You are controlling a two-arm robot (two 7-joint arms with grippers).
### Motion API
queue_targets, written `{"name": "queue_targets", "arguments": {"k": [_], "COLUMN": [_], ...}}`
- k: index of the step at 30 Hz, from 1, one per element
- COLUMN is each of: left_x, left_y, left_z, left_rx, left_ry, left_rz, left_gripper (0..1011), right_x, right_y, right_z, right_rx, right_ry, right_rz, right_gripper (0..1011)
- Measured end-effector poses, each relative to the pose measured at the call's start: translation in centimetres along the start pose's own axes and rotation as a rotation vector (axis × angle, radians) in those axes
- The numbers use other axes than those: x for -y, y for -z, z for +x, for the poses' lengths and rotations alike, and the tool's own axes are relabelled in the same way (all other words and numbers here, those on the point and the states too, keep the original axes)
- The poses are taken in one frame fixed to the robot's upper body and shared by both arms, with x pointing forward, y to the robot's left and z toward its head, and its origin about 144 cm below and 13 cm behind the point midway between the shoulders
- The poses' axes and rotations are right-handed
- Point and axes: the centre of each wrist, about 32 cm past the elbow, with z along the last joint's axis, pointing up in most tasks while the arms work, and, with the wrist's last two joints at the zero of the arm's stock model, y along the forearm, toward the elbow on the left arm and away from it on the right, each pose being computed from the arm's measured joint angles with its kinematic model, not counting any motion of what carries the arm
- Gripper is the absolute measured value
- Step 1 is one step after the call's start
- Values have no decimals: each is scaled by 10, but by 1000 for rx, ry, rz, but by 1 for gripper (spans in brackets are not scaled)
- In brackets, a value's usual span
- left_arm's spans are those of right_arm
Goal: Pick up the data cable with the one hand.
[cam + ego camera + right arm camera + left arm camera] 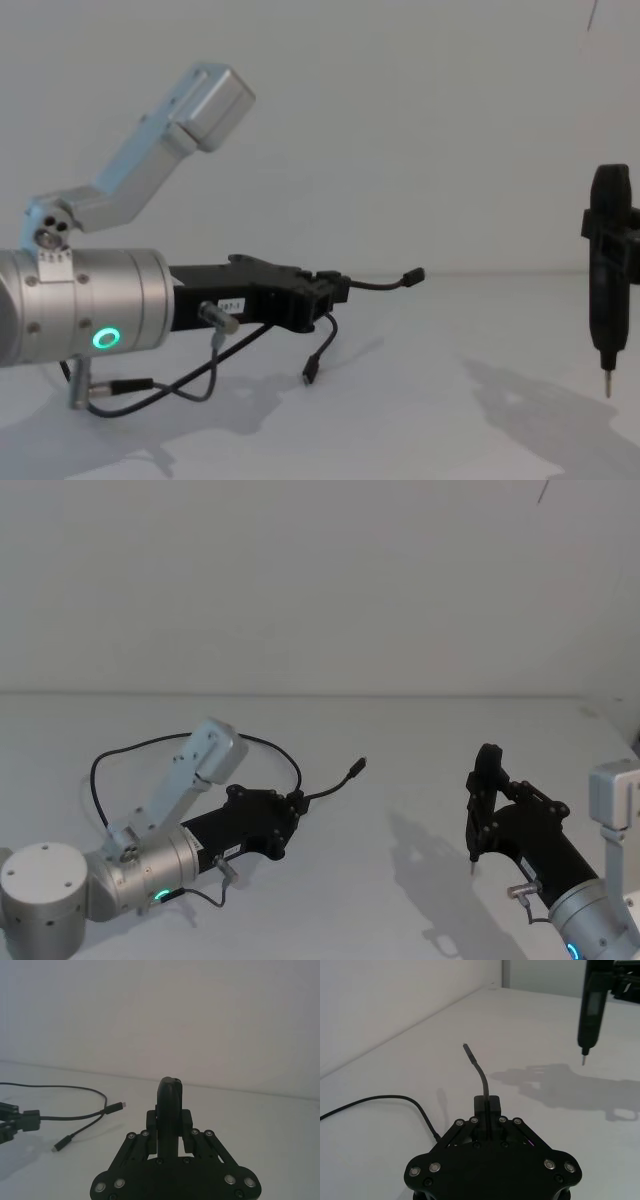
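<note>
Bare white table [400,910], blank wall [320,580] behind, and nothing stood between the two arms. The left gripper [294,803] reached low across the table's left half, fingers clamped tight on the data cable [480,1070]. A short free end ran on past the fingertips, its long axis aimed away from the robot and over toward the right side, plug tip raised a touch. The rest swept back in a wide loop behind the left arm.

Over on the right, well apart, the right gripper [492,792] was closed around a pen-shaped tool [610,280], upright, metal tip down just above the table.

The chest view caught the cable's other end drooping below the left gripper, plug close to the surface, with the robot's own wire [150,386] sagging under the wrist. The right wrist view laid out both plugs at once. The left wrist view gave the clamped fingers and the pen tip beyond.
</note>
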Motion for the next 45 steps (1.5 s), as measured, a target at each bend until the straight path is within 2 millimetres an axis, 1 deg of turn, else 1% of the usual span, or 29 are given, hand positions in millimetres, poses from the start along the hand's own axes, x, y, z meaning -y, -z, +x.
{"name": "queue_targets", "arguments": {"k": [9,19,26,31,35,40,45], "left_x": [-13,-19,-22,-23,-24,-24,-25], "left_y": [-8,-12,-13,-14,-14,-15,-15], "left_z": [-2,-3,-4,-4,-4,-4,-4], "left_rx": [-14,-20,-22,-23,-23,-24,-24], "left_ry": [31,47,55,57,59,60,61], "left_rz": [-4,-6,-7,-7,-8,-7,-8], "left_gripper": [42,42,42,42,42,42,42], "right_x": [0,-3,-13,-27,-34,-48,-60], "right_y": [0,-5,-15,-22,-24,-25,-22], "right_z": [0,-2,-9,-19,-23,-29,-31], "right_rx": [0,-14,-43,-63,-71,-81,-88], "right_ry": [0,-21,-66,-121,-151,-196,-222], "right_rz": [0,30,105,185,223,279,312], "right_gripper": [279,279,279,279,279,279,279]}}
